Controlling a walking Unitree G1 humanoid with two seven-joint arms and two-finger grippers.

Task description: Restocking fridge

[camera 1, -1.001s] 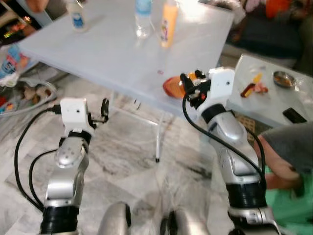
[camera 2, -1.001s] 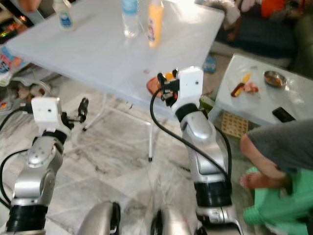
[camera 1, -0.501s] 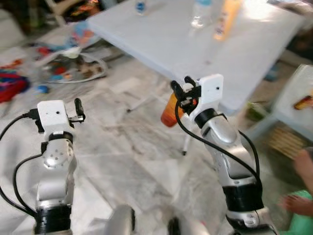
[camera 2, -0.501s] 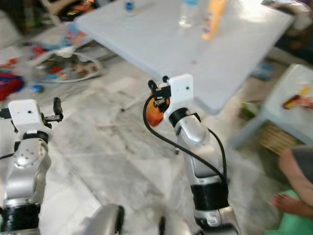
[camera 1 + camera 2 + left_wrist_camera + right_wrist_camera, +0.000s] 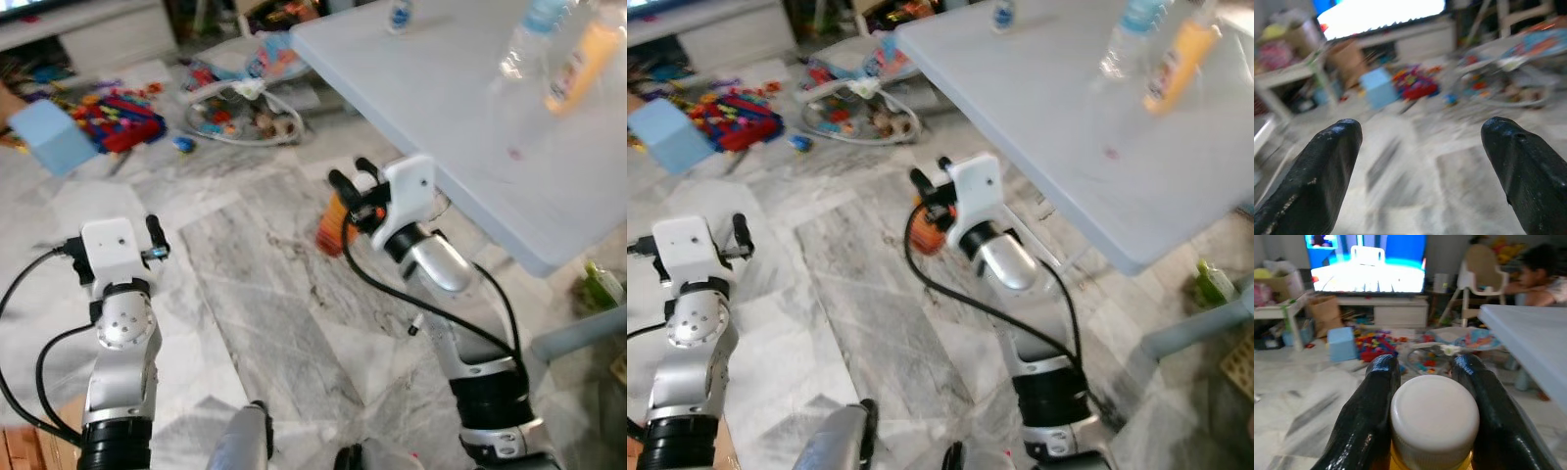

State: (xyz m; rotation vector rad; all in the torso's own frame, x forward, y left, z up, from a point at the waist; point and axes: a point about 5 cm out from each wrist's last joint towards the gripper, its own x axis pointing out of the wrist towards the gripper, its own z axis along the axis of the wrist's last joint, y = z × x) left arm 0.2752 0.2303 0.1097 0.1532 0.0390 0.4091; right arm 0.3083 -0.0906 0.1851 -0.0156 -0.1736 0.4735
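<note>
At about nine o'clock in the head view, the left gripper (image 5: 155, 235) was held at about table height over the marble floor (image 5: 245, 284). Its two black fingers (image 5: 1327, 161) stood well apart with nothing between them, probably kept clear and ready while the other arm carried the load. Beyond it, toward eleven o'clock, a light blue box (image 5: 54, 137) and a heap of coloured toy bricks (image 5: 122, 113) lay on the floor, well apart from both arms.

Near the centre, the right gripper (image 5: 345, 191) was clamped on an orange juice bottle (image 5: 331, 225). The wrist view showed the fingers pressed against both sides of the neck just under the white cap (image 5: 1434, 413), so the bottle hung below the grip with its body pointing down at the floor. Holding it by the neck likely kept it from slipping as the robot moved.

From one to three o'clock ran the white table (image 5: 441, 88), with a clear water bottle (image 5: 524, 44) and another orange bottle (image 5: 578, 64) standing just beside each other on it, evidently waiting their turn. No fridge could be made out, so the carry seemed at an early stage.
</note>
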